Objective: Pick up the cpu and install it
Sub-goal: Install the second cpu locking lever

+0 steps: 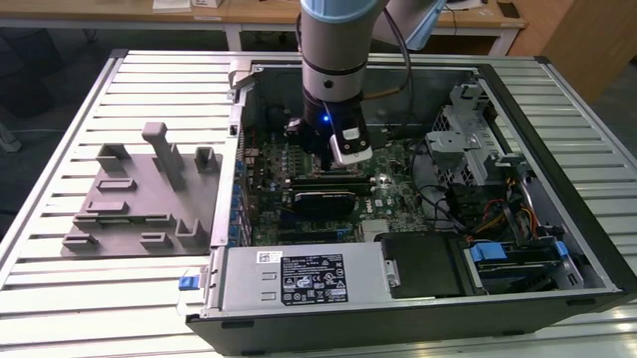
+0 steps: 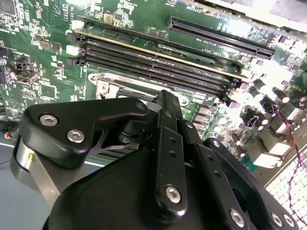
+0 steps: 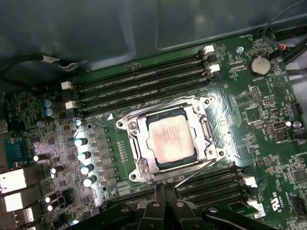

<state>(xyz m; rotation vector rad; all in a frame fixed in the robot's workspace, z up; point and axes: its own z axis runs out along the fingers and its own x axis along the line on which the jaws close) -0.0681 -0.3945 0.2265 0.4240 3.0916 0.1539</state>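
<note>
The cpu, a small square chip with a silvery-grey top, lies flat inside the metal socket frame on the green motherboard in the first wrist view. My gripper hangs above the board beside the socket, apart from the chip. Its black fingers stand pressed together with nothing between them. In the exterior view the gripper reaches down into the open computer case, over the middle of the board.
Memory slots run along both sides of the socket, and a row of capacitors stands close by. A grey power supply box and drive bays line the case. A grey fixture sits on the slatted table outside.
</note>
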